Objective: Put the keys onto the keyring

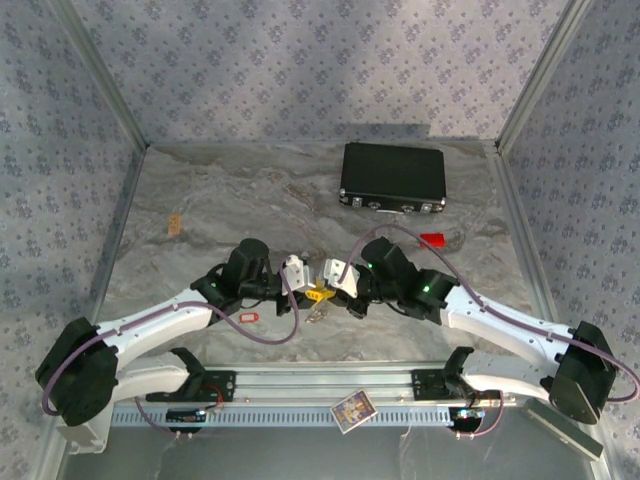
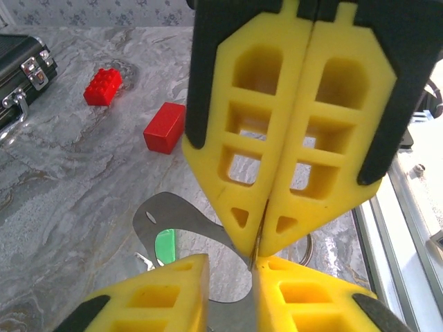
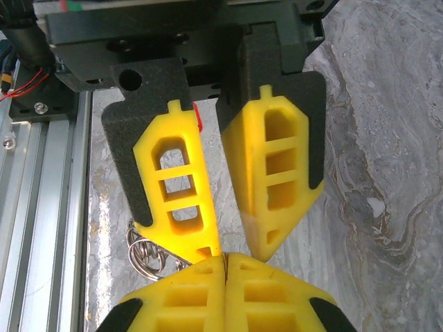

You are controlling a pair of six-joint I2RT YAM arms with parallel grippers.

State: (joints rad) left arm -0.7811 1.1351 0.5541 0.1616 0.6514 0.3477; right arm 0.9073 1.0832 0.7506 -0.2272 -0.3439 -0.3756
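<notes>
Left hand fingers parted; right hand pressed closed, tips meeting.

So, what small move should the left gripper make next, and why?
Probably close the left gripper gently. Its yellow fingers stand apart, and the flat silvery metal piece, with a green plastic tag behind it, lies between them. The right gripper is shut, and its tips appear to pinch that same piece, so a second grip seems the next step.

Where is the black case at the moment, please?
In the top view, the black case lies at the far side of the table, right of centre, just beyond a red block.
</notes>
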